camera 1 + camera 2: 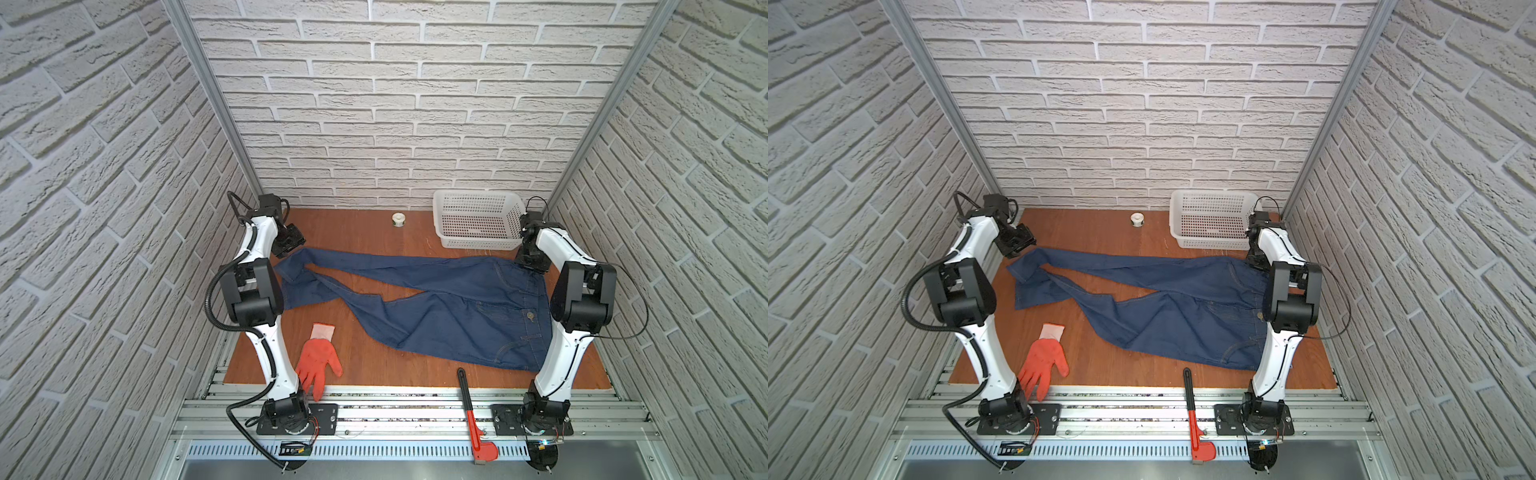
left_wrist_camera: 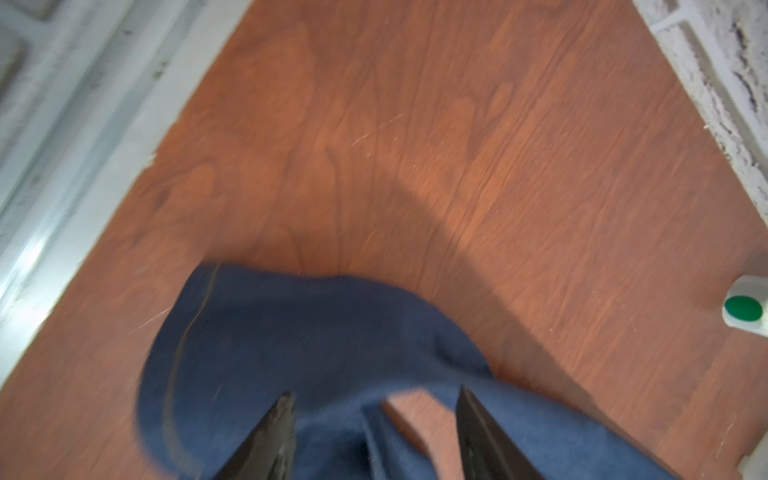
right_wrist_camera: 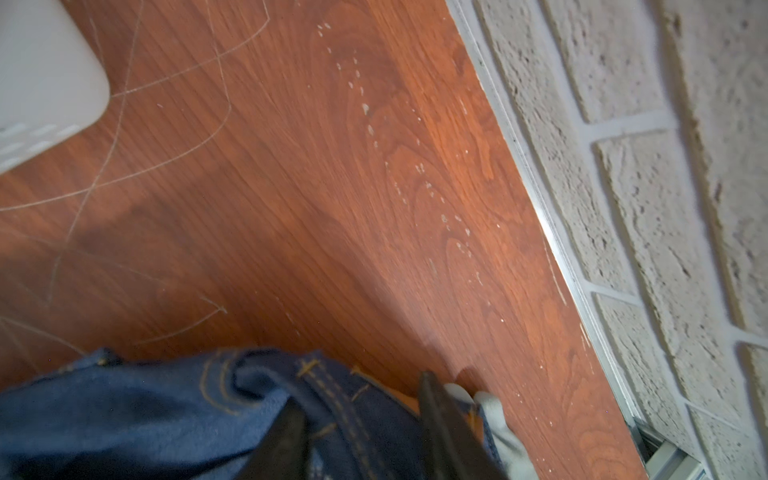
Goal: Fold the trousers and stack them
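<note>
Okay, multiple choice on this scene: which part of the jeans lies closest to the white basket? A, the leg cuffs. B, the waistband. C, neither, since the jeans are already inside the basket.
B: in both top views the jeans lie spread on the table with their waistband and metal button at the right, near the white basket, while the cuffs lie far to the left.

Counts: trousers [image 1: 436,303] x1 pr. Gloves x2 total: orange glove [image 1: 318,361] x1, grey glove [image 3: 498,424] x1 (mostly hidden, only fingertips seen in rt wrist view). Also white basket [image 1: 473,242] x1, red pipe wrench [image 1: 469,411] x1, small white roll [image 1: 399,219] x1. Robot arms x2: left arm [image 1: 266,345], right arm [image 1: 561,353]. One bench [image 1: 353,232].
</note>
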Motion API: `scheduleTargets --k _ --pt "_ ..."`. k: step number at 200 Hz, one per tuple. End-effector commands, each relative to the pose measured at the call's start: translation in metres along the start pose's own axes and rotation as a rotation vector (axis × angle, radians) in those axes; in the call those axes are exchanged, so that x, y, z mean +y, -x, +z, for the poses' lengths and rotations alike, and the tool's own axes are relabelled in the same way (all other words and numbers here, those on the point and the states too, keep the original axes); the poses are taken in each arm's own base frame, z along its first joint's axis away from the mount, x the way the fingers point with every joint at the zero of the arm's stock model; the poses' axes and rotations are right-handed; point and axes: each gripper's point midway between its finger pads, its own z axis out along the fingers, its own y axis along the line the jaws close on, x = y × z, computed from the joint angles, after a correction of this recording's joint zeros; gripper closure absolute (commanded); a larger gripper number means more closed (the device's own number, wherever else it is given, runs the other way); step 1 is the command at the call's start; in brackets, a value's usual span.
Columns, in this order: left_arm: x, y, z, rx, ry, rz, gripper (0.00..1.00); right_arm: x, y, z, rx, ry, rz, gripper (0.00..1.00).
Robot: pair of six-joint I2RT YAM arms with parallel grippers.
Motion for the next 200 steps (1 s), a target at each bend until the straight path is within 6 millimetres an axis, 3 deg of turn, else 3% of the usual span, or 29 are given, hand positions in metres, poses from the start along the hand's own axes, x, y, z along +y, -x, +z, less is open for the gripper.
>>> scheduleTargets --k 1,13,28,61,84,141,200 --pt "0.009 -0.001 -0.054 -0.115 -0.005 0.015 0.37 -0.009 0.006 -0.053 -0.11 0.048 0.008 0.51" --pt "0.018 -0.013 -0.066 -0.133 -0.007 0.007 0.37 -0.006 -0.001 -0.069 -0.13 0.075 -0.008 0.49" --pt "0.035 -0.036 -0.067 -0.124 0.001 -0.01 0.36 0.006 -0.016 -0.084 -0.137 0.133 -0.039 0.49" --pt "0.067 -0.067 -0.048 -0.139 -0.088 -0.119 0.35 0.038 -0.058 -0.1 -0.126 0.226 -0.119 0.49" --pt "0.075 -0.071 -0.03 -0.183 -0.162 -0.175 0.35 0.062 -0.08 -0.104 -0.109 0.308 -0.152 0.5" --pt "0.063 -0.063 0.017 -0.195 -0.281 -0.226 0.37 0.092 -0.114 -0.093 -0.065 0.351 -0.224 0.51" --pt "0.064 -0.06 0.049 -0.162 -0.263 -0.25 0.53 0.104 -0.125 -0.1 -0.066 0.38 -0.261 0.52"
